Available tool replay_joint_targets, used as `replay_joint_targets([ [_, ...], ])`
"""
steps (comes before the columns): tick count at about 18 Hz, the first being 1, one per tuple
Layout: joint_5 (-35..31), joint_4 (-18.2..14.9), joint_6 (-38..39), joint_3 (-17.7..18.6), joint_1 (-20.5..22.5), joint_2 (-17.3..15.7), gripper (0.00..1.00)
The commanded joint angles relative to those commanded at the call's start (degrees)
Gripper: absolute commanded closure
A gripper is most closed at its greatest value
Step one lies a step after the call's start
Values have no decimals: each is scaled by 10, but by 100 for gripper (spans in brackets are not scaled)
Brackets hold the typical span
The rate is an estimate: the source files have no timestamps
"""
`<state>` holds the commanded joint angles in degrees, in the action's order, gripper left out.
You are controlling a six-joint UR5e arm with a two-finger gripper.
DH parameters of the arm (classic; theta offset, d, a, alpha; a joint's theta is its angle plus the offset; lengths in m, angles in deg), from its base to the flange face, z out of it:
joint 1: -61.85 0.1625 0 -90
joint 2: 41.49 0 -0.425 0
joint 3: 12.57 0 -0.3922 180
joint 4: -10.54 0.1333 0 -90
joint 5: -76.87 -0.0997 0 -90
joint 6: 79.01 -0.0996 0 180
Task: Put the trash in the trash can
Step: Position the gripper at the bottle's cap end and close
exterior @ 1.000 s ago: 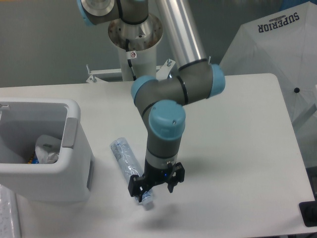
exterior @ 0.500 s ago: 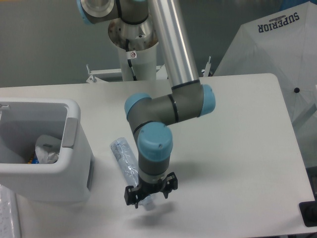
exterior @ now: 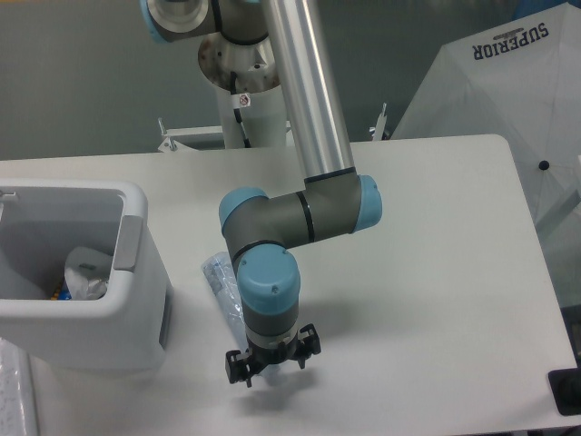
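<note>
Fingers (exterior: 270, 356) apart astride bottle (exterior: 221, 280), wrapper (exterior: 86, 275) inside nearby trash can (exterior: 136, 254).

The place looks like a robotics lab: an industrial arm (exterior: 300, 118) bolted to a pedestal behind a plain white table (exterior: 436, 263), a bare grey wall, and a white photography umbrella (exterior: 508, 82) marked SUPERIOR alongside.

Trash can (exterior: 136, 300) near bottle (exterior: 221, 277), left.
</note>
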<state>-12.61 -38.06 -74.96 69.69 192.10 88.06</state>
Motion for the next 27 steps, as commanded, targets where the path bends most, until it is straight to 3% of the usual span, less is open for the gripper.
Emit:
replay_joint_targets([
  [10, -7, 2, 4, 0, -7, 5, 11],
  [16, -21, 2, 10, 0, -12, 9, 29],
  [25, -22, 2, 15, 0, -13, 7, 43],
  [27, -23, 1, 16, 0, -13, 7, 52],
])
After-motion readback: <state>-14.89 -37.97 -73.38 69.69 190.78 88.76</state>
